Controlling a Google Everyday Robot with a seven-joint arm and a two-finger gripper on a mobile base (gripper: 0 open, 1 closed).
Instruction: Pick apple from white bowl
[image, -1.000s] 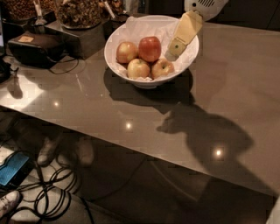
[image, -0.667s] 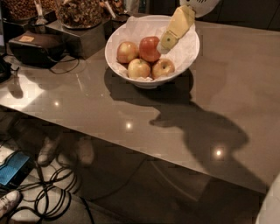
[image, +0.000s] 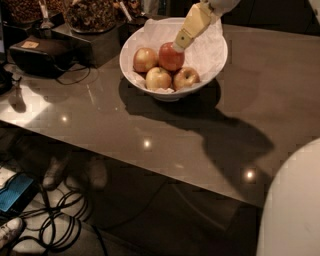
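The white bowl (image: 207, 75) stands on the table at the upper middle, lined with crumpled white paper. Several apples lie in it. The deep-red apple (image: 170, 58) is at the back centre, larger than the yellow-green ones beside it (image: 144, 59) and in front (image: 158, 78). My gripper (image: 178, 47) reaches down from the upper right over the bowl. Its cream-coloured fingers (image: 191, 26) point down-left, with the tip above the top right of the red apple.
Dark containers of nuts (image: 90, 14) stand behind the bowl at the upper left. A black box with cables (image: 37, 52) sits on the table's left. The grey table (image: 260, 90) extends right. Cables and a blue object (image: 15, 192) lie on the floor below.
The gripper has moved left, from over the bowl's right side towards the red apple.
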